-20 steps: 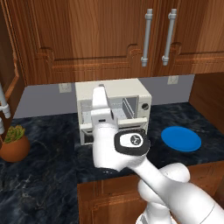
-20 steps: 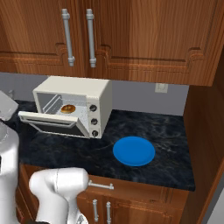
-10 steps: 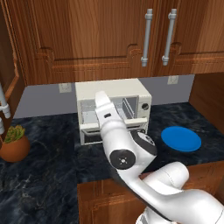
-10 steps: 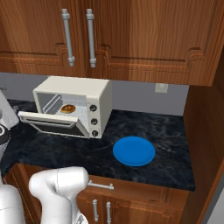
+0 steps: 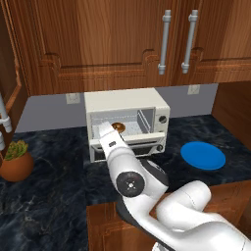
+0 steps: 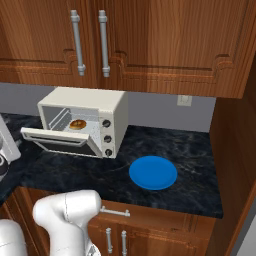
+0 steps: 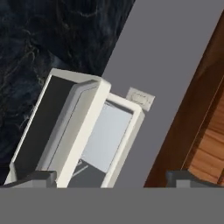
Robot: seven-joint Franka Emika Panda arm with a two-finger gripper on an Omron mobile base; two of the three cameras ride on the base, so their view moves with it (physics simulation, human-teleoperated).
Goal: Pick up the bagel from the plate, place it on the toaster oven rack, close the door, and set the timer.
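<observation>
Now the bagel (image 6: 77, 124) lies on the toaster oven rack (image 5: 128, 128); my gripper (image 7: 109, 177) (fingers spread, empty) should push the door (image 6: 57, 139) up evenly.

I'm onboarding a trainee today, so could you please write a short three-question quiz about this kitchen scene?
1. True or false: the bagel lies on the toaster oven rack.
2. The door is: A) shut, B) hanging open, C) removed.
3. What lies on the plate?

Key: 1 true. 2 B. 3 nothing; its blue face is bare.
</observation>
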